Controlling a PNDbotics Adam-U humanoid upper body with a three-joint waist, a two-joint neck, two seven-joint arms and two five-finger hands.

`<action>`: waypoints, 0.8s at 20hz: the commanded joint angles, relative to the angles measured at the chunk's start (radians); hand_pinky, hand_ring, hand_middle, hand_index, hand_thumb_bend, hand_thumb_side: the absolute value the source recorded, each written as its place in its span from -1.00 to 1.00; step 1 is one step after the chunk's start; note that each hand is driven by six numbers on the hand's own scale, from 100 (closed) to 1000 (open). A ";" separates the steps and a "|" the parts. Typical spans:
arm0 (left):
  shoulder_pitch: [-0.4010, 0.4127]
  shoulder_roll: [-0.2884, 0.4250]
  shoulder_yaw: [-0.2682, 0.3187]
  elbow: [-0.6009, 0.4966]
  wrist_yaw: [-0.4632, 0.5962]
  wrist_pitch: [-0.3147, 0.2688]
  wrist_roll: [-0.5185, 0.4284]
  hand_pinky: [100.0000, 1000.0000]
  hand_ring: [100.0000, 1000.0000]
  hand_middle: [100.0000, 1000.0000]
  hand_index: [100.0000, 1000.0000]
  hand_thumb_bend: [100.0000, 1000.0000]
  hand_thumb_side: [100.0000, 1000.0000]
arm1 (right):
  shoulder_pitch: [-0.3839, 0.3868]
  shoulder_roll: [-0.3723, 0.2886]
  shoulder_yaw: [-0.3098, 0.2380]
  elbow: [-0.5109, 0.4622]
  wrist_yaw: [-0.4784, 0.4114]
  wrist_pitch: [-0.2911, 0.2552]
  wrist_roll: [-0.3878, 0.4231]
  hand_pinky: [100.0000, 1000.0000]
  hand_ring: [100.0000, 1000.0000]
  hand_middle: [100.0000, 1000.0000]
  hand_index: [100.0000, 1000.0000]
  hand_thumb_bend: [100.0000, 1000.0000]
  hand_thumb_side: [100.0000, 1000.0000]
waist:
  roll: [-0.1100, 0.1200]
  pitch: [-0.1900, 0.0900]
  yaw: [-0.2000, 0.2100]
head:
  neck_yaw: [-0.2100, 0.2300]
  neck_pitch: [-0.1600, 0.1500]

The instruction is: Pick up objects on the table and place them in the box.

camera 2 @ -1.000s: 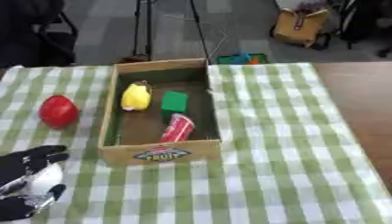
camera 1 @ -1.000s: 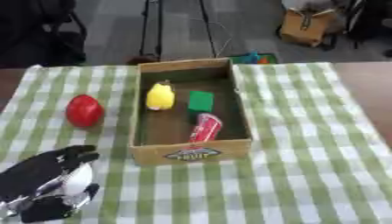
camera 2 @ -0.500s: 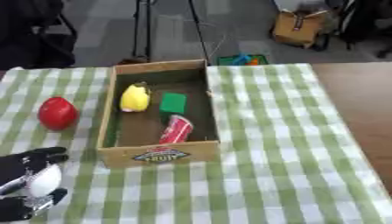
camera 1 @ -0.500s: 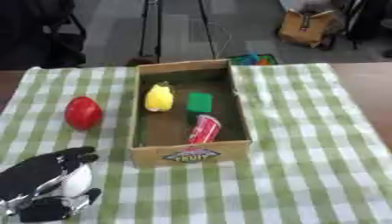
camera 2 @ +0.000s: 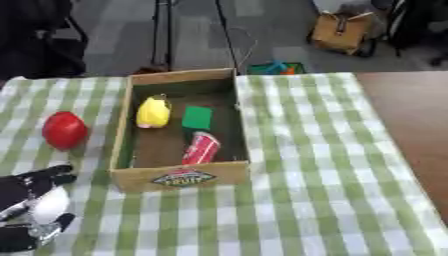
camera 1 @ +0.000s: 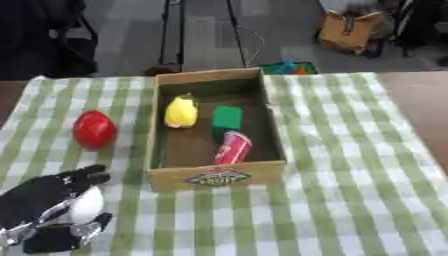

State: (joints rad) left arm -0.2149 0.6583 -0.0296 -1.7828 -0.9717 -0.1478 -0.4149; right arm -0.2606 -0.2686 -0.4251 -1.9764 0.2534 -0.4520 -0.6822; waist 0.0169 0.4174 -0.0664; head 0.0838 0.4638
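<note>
We saw our left hand low at the near left corner of the green checked tablecloth, its black fingers open around a white rounded object; what that object was, we could not tell. A red round object, perhaps an apple, lay on the cloth just left of the cardboard box, apart from our hand. Inside the box we noted a yellow fruit-like piece at the far left, a green block beside it, and a red can lying nearer the front wall.
</note>
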 commanded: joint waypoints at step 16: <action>0.018 0.007 -0.017 0.059 -0.077 -0.021 0.009 -0.36 0.62 1.00 0.92 -0.88 0.12 | -0.007 -0.016 -0.012 -0.024 -0.012 -0.004 -0.030 0.00 -0.05 -0.19 -0.04 -1.00 0.27 | -0.006 -0.006 0.003 | -0.005 -0.013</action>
State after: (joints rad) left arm -0.2155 0.6578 -0.0332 -1.7762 -1.0347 -0.1652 -0.3885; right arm -0.2628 -0.2685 -0.4282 -1.9764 0.2499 -0.4466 -0.6970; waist 0.0167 0.4198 -0.0625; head 0.0804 0.4637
